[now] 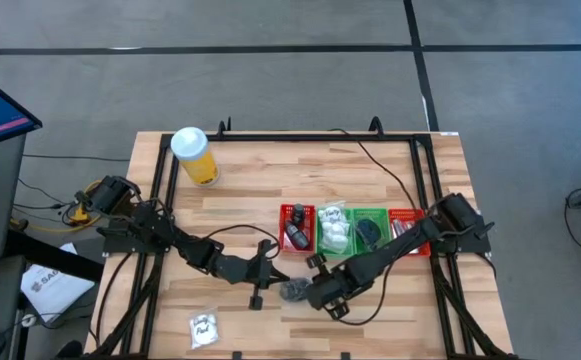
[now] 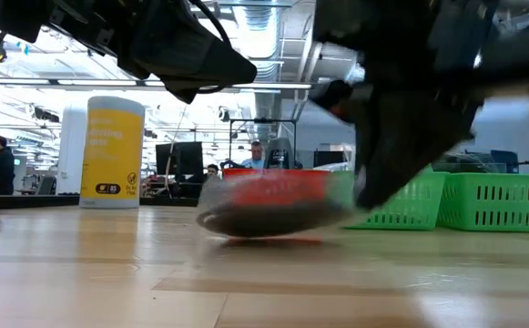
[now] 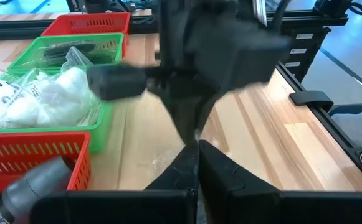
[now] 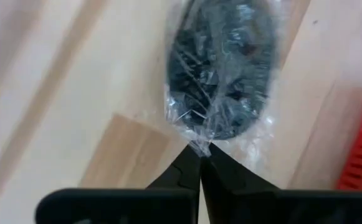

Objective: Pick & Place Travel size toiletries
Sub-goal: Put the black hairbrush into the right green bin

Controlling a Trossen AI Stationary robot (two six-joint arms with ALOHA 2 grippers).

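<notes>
A clear bag holding a dark oval item, one of the travel size toiletries, lies near the table's front middle (image 1: 294, 291). My right gripper (image 4: 200, 154) is shut on its edge, coming steeply down from the right (image 1: 310, 293). My left gripper (image 3: 197, 163) is shut on nothing and hovers just left of the bag (image 1: 276, 274), pointing toward the right arm. A white sachet (image 1: 204, 326) lies flat at the near left. More white sachets (image 3: 40, 99) sit in a green tray (image 1: 333, 228). My right gripper pinches the bag's crinkled clear edge (image 4: 199, 143) between its two fingertips, coming slanting down from above. The bag's filled part stretches away beyond the fingers. In the low view the bag (image 2: 269, 217) sits at table level; whether it is clear of the wood I cannot tell.
A row of red and green trays (image 1: 407, 232) stands right of the middle, just beyond the bag. A yellow cylinder with a white lid (image 1: 195, 155) stands at the far left. Cables run across the wood. Bare wood lies at the near right (image 1: 410, 320).
</notes>
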